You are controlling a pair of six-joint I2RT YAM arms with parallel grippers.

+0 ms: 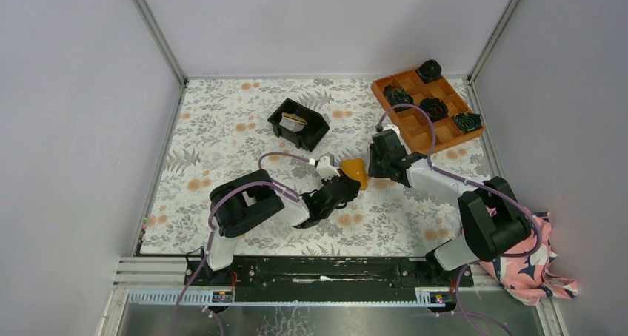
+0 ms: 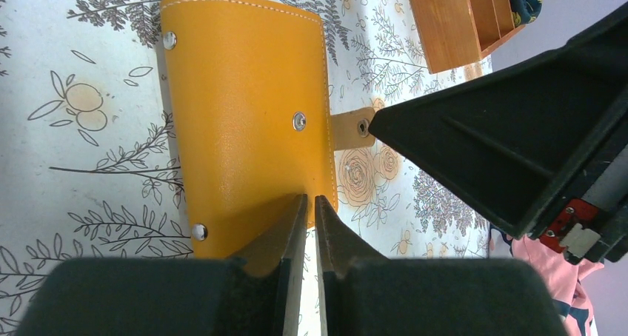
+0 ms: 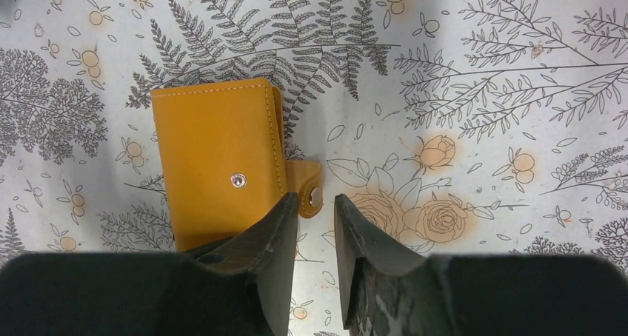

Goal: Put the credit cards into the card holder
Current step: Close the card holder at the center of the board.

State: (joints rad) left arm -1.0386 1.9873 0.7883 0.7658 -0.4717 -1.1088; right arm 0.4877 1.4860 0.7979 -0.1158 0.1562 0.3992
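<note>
The card holder [image 1: 356, 171] is an orange-tan wallet, closed, with its snap tab [image 3: 311, 195] sticking out to the right. My left gripper [image 2: 311, 200] is shut on the near edge of the card holder [image 2: 244, 114], at its corner. My right gripper [image 3: 315, 203] is open, and its tips stand on either side of the tab without pressing it. In the top view the two grippers meet at the wallet mid-table, the left gripper [image 1: 345, 183] from the left and the right gripper [image 1: 372, 166] from the right. Pale credit cards [image 1: 295, 121] lie in the black bin [image 1: 315, 132].
An orange compartment tray [image 1: 416, 134] with dark rosettes [image 1: 430, 70] stands at the back right. A pink floral cloth [image 1: 530, 268] lies off the table's near right corner. White walls enclose the flowered tabletop [image 1: 222, 143].
</note>
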